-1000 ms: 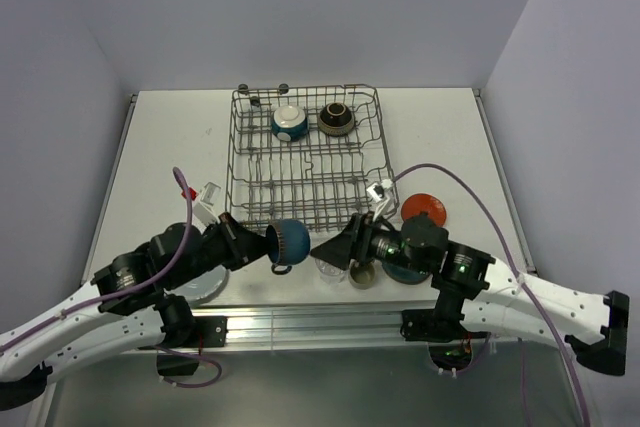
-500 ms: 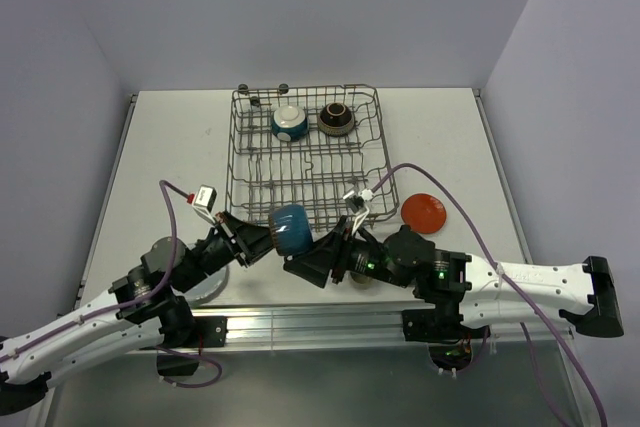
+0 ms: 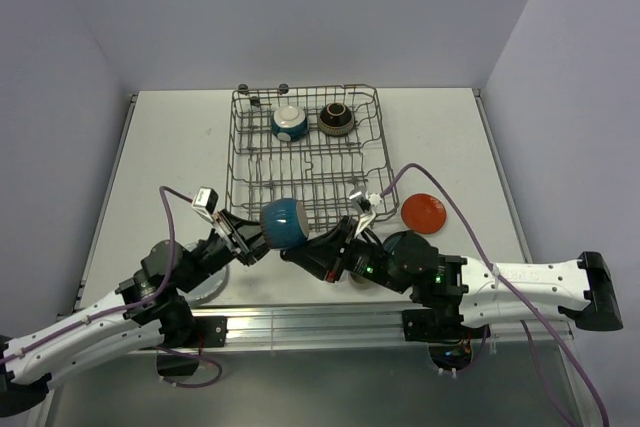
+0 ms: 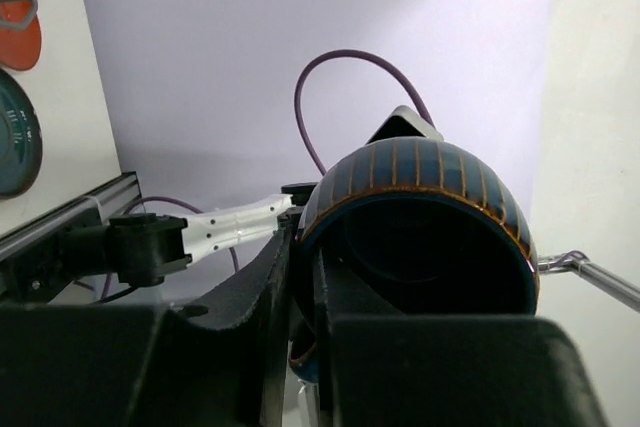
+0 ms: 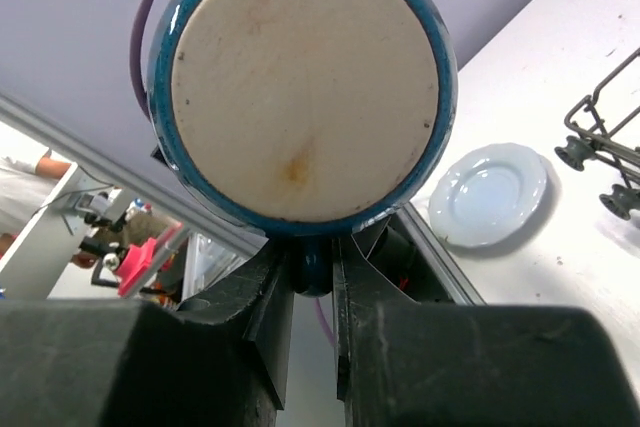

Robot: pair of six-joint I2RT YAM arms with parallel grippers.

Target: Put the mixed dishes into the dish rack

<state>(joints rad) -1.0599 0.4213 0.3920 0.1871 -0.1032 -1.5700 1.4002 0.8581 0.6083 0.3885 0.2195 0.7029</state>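
the left arm and right arm are white links with black joints, each trailing a looping purple cable, tiny green lights dotting the right.

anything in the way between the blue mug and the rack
Nothing visible. The mug is held in the air right at the near edge of the rack. The only dishes in the rack, a teal bowl and a brown bowl, sit at its far end, away from the mug.

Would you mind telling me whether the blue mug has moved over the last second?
Yes. The blue mug has shifted up the overhead view, from slightly overlapping the dish rack's near edge to overlapping it more.
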